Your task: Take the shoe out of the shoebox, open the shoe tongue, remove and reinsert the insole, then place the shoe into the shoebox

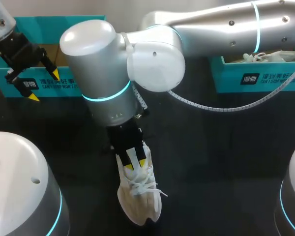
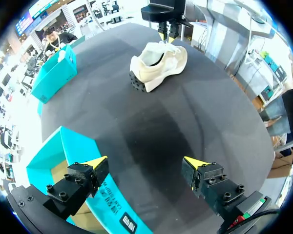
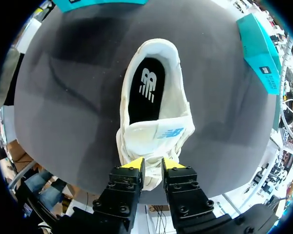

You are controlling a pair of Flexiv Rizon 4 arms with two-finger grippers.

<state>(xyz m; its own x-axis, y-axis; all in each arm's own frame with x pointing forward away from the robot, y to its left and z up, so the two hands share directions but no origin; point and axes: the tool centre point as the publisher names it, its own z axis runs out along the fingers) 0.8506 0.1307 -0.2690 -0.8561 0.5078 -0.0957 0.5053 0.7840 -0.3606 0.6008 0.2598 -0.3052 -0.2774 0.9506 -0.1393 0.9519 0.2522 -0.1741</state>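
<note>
**Desk:** Where do things stand?

**Floor:** The white shoe (image 3: 151, 122) sits on the table (image 3: 63, 97), out of the shoebox (image 2: 75, 148), with its black insole (image 3: 145, 92) showing. The right claw (image 3: 152, 165) is low over the tongue (image 3: 154, 139); whether it grips cannot be told. The left claw (image 2: 146, 170) hangs wide open and empty at the shoebox's front wall.

**Desk:** Best handling?

**Floor:** Probably pinch the tongue alone and fold it gently toward the toe.

We recorded a cream-white shoe (image 1: 139, 196) with white laces, a black insole (image 3: 146, 92) bearing a white logo, and a blue mark on the tongue. Both shoeboxes (image 1: 49, 20) (image 1: 265, 78) were teal with black labels. The table (image 1: 211, 162) was dark grey.
</note>
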